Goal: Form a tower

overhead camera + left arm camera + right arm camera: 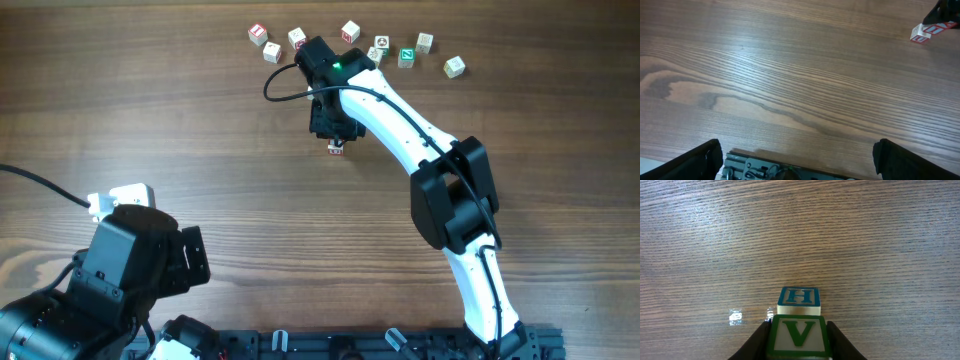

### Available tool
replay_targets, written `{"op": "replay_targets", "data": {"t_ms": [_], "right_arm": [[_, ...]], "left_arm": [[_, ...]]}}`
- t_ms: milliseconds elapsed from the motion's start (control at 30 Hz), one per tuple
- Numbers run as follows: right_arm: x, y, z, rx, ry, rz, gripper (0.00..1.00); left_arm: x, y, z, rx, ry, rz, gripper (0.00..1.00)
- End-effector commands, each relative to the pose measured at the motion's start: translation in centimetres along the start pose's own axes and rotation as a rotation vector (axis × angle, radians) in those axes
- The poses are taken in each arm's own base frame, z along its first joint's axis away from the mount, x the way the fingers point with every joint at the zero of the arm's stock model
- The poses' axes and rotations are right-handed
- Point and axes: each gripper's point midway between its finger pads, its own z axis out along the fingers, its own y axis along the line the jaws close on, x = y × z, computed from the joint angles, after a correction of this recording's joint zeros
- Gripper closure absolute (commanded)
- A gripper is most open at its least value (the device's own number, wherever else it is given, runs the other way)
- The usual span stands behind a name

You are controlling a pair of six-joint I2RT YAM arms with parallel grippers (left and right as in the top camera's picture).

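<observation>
Your right jaws are clenched on the V cube [799, 334], poised over the tower [337, 149] directly beneath them; letting go is not yet done. Your left jaws hang released, well apart from it. Several loose cubes [350, 30] wait beyond the right jaws.

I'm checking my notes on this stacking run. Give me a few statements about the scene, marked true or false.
1. The right fingers clamp the green V block. True.
2. The left fingers hold a cube. False: they stand open and empty.
3. An H block shows just beyond the green V block. True.
4. The loose cubes lie beside the left arm. False: they are scattered on the table's far side.
</observation>
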Motion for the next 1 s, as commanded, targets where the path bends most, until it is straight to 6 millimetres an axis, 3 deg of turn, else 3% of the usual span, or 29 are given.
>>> {"op": "replay_targets", "data": {"t_ms": [0,967], "right_arm": [[-0.48,0.01,0.48,0.012,-0.012,-0.001,0.82],[-0.20,0.25,1.35,0.003,0.007,-0.003,0.81]], "left_arm": [[-0.16,0.34,-0.05,-0.015,-0.011,0.010,0.00],[-0.16,0.34,-0.05,-0.015,-0.011,0.010,0.00]]}}
